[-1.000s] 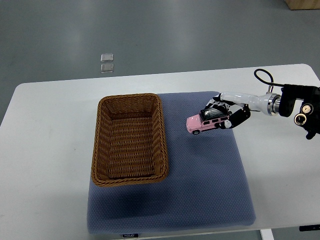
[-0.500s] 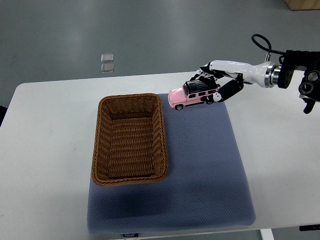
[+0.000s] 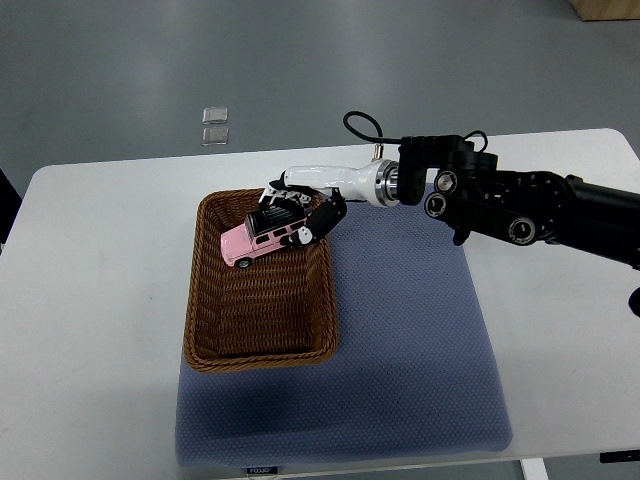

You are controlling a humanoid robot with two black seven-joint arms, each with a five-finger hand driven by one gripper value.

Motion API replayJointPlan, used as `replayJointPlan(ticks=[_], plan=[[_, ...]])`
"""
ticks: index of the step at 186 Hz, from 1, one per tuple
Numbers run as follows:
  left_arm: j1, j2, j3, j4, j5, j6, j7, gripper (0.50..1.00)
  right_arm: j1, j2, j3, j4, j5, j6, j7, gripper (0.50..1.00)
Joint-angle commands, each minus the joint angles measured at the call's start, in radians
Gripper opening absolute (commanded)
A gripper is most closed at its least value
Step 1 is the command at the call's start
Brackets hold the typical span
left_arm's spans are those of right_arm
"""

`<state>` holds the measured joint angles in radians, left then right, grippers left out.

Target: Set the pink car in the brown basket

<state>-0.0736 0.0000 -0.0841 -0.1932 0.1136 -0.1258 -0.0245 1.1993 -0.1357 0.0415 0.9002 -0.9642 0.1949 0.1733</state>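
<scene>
The pink toy car [image 3: 255, 239] with a black roof is held over the far part of the brown wicker basket [image 3: 205, 330]. My right hand [image 3: 298, 208] is shut on the car's rear end and roof, its arm reaching in from the right edge. The car tilts with its nose toward the left, inside the basket's outline; I cannot tell whether it touches the basket floor. The basket stands on the left part of a blue-grey mat [image 3: 420, 350]. The left arm is out of view.
The mat lies on a white table [image 3: 90, 300]. Two small clear squares [image 3: 213, 124] lie on the grey floor beyond the table's far edge. The right forearm [image 3: 530, 205] spans the mat's far right corner.
My right hand has carried the car left, from above the mat's far side to over the basket, and the arm has reached much farther into view.
</scene>
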Motion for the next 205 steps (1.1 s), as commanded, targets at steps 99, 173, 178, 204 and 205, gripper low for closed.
replayJointPlan(ticks=[99, 173, 178, 204, 205], plan=[[0.0, 0.0, 0.001, 0.008, 0.0, 0.0, 0.0, 1.0, -0.052, 0.068, -0.002, -0.064, 0.01, -0.064, 0.012, 0.913], [0.0, 0.0, 0.003, 0.008, 0.0, 0.0, 0.0, 1.0, -0.311, -0.07, 0.686, -0.044, 0.335, -0.012, 0.014, 0.913], [0.0, 0.0, 0.003, 0.008, 0.0, 0.0, 0.0, 1.0, -0.352, -0.067, 0.751, -0.044, 0.381, 0.009, 0.014, 0.913], [0.0, 0.0, 0.006, 0.001, 0.0, 0.0, 0.0, 1.0, -0.498, -0.047, 0.979, -0.046, 0.582, 0.095, 0.014, 0.913], [0.0, 0.0, 0.006, 0.001, 0.0, 0.0, 0.0, 1.0, -0.498, -0.047, 0.979, -0.046, 0.582, 0.095, 0.014, 0.913]])
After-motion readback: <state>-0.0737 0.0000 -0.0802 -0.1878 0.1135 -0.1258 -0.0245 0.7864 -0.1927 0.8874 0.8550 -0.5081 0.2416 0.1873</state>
